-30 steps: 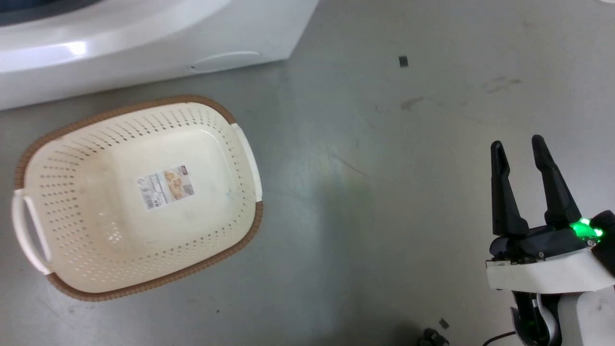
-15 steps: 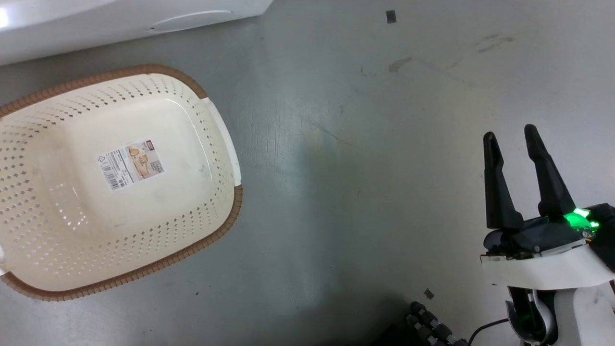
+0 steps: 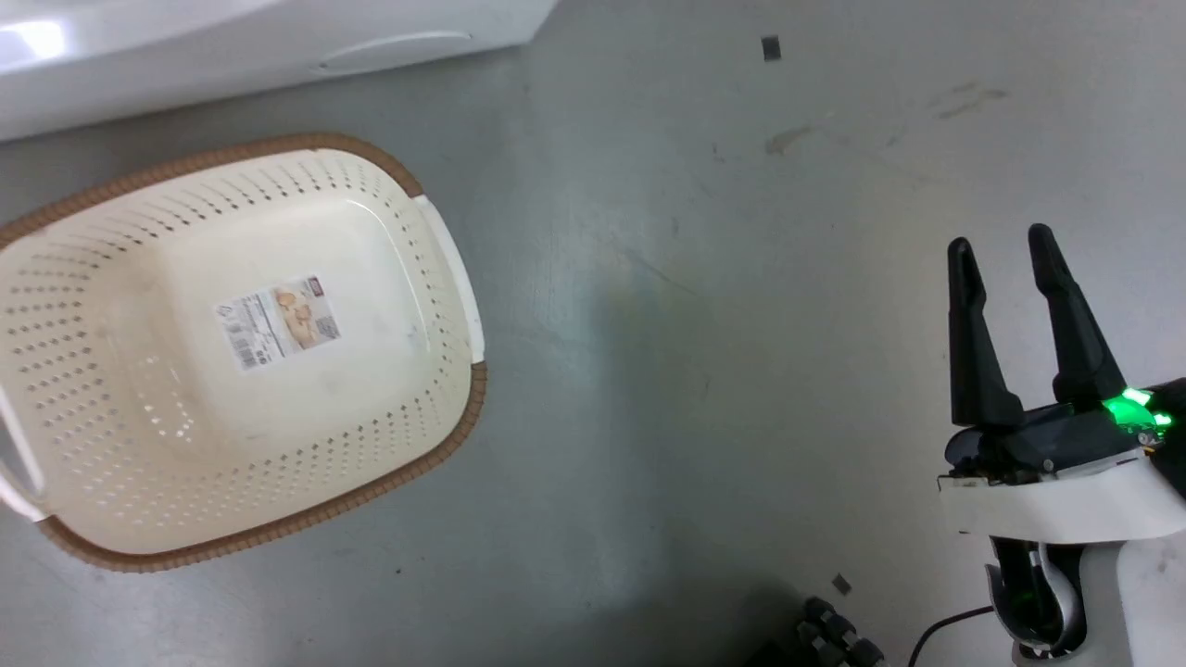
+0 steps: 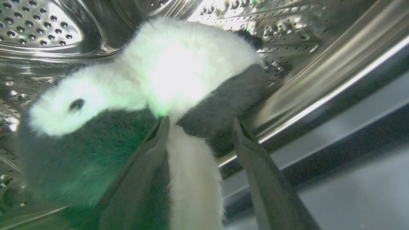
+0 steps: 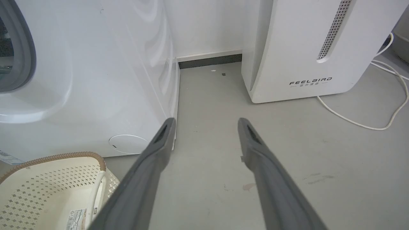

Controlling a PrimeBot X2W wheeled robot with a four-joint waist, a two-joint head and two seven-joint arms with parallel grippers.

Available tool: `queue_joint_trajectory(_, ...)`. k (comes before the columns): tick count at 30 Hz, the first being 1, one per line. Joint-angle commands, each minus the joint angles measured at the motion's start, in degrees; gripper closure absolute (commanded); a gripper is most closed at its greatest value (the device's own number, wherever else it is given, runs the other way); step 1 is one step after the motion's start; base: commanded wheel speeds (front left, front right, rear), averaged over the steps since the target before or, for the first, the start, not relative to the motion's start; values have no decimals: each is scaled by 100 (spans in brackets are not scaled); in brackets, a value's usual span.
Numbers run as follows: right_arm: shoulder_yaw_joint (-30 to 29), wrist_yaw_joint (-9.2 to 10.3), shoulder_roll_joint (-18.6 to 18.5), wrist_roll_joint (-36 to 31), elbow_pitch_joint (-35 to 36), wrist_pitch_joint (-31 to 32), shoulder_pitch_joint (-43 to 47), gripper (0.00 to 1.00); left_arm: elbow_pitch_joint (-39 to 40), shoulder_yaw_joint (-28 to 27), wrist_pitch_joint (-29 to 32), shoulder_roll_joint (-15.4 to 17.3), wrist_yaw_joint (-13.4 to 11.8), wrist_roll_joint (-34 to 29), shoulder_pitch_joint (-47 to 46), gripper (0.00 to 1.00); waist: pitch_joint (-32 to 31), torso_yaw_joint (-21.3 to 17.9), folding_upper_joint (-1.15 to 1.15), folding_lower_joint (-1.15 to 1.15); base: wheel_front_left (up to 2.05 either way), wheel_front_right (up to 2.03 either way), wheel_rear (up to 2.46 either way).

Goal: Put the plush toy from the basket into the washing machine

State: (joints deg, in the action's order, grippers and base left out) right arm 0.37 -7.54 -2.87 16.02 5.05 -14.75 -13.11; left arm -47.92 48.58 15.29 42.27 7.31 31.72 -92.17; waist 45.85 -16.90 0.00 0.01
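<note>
Setting: grey smooth floor (image 3: 695, 324) in front of white appliances, with a plain white wall behind.
Left gripper (image 4: 198, 123): its two long dark fingers are spread wide inside the drum and pinch nothing. A white furry strip of the toy runs down between them, brushing one finger and clear of the other.
Plush toy: the fluffy black-and-white soft plush toy (image 4: 179, 64) lies in the perforated steel drum of the large white front-loading washing machine (image 5: 96, 80), close to the drum's front lip.
Long axis: it slants across the left wrist view, from a white end with a small dark spot at the left up to a dark tip at the upper right. I cannot tell which end is the head.
Right gripper (image 3: 999, 237): parted and empty, above bare floor, well apart from everything.
Basket: the cream perforated oval plastic basket (image 3: 477, 398) with a brown woven-look rim sits just before the machine, only a label in its bottom.
Beyond: a white slanted "FEELBIRD" appliance (image 5: 294, 48) and a loose white cable (image 5: 351, 121).
Risk: the trailing strip could snag on a finger as the arm pulls out, dragging the toy back over the lip. Fur left across the opening would likely be caught by the door.
</note>
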Motion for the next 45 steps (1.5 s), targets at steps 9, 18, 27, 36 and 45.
queue_joint_trajectory(9, -165, 5, 0, -307, -80, -25, 53, 0, -541, 118, -1064, -441, 17, 409, 864, 0, -1010, 404, 0, -1, 0, 0, 0)
queue_joint_trajectory(18, -337, 5, 0, -677, -221, -25, 407, 0, -779, -58, -2472, -1105, -112, 825, 1989, 0, -2139, 944, 0, -1, 0, 0, 0)
queue_joint_trajectory(27, -452, 5, 0, -865, -335, -25, 858, 0, 269, -734, -3023, -1375, -792, 1107, 3453, 0, -3160, 1409, 0, -1, 0, 0, 0)
queue_joint_trajectory(36, -482, 5, 0, -887, -396, -25, 1162, 0, 3329, -2418, -3027, -1568, -1872, 445, 6118, 0, -3794, 1683, 0, -1, 0, 0, 0)
queue_joint_trajectory(45, -437, 5, 0, -874, -436, -25, 1450, 0, 4719, -3333, -3028, -2480, -2064, -312, 8421, 0, -4194, 1826, 0, -1, 0, 0, 0)
